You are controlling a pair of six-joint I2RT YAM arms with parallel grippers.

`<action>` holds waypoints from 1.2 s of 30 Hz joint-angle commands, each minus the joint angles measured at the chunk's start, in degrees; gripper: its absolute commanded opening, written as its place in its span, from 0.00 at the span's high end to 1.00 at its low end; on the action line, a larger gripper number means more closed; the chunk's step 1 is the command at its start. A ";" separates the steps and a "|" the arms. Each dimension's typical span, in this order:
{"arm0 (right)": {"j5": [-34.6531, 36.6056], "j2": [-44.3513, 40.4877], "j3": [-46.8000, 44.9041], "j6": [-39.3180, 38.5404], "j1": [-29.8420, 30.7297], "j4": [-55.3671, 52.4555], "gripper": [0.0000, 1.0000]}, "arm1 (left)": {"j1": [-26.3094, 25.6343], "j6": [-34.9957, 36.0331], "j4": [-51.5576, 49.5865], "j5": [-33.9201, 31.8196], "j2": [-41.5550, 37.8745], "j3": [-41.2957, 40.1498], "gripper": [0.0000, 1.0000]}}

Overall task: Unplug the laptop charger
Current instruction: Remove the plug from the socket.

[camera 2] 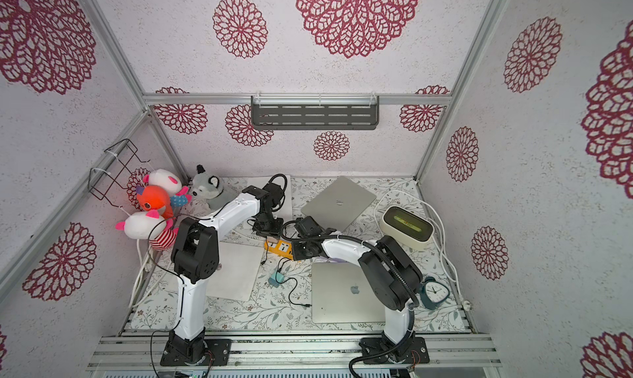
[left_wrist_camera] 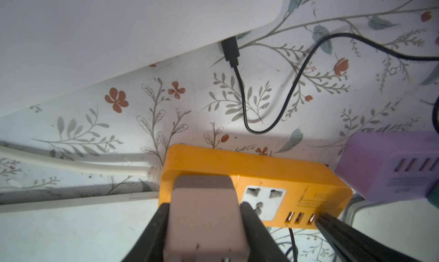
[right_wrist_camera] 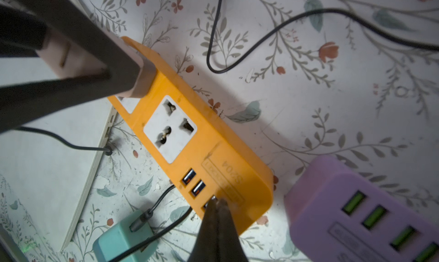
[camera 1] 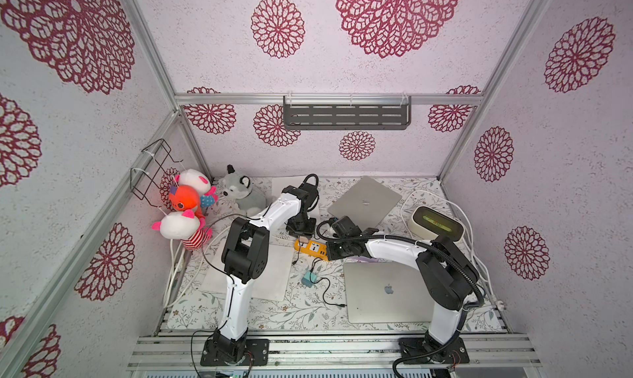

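Observation:
The laptop charger (left_wrist_camera: 204,213) is a pinkish-beige block sitting in the end socket of an orange power strip (left_wrist_camera: 261,168), near the table's middle in both top views (camera 1: 313,247) (camera 2: 279,247). My left gripper (left_wrist_camera: 204,206) is shut on the charger, one black finger on each side. The right wrist view shows the same hold, with the charger (right_wrist_camera: 78,63) between dark fingers (right_wrist_camera: 95,42). My right gripper (right_wrist_camera: 217,201) is shut, and its tips press on the strip (right_wrist_camera: 213,139) at the far end, by the USB ports.
A purple power strip (right_wrist_camera: 368,213) lies just beyond the orange one. A teal adapter (right_wrist_camera: 118,241) with a black cable lies beside it. White flat slabs (left_wrist_camera: 95,35) flank the strip. Two silver laptops (camera 1: 387,290) (camera 1: 364,201), a cream box (camera 1: 436,223) and plush toys (camera 1: 185,208) ring the table.

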 commanded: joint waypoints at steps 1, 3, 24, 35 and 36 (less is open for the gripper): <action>-1.04 6.72 -2.31 0.31 0.79 -5.12 0.94 | -1.04 -3.45 6.56 14.19 -2.36 -0.99 0.68; -1.13 6.80 -2.18 0.31 0.77 -5.14 0.94 | -1.28 -2.90 4.16 10.32 -1.91 0.37 0.68; -2.10 8.50 -1.20 0.08 0.62 -6.59 0.94 | -0.48 -3.32 4.61 14.72 -1.51 0.66 0.69; -2.27 9.37 -0.79 0.13 0.53 -7.39 0.94 | -2.42 -1.29 -4.33 -0.72 0.67 6.23 0.70; -2.27 9.44 -0.69 0.07 0.53 -7.56 0.94 | -2.64 -1.29 -4.61 -1.44 0.84 6.58 0.70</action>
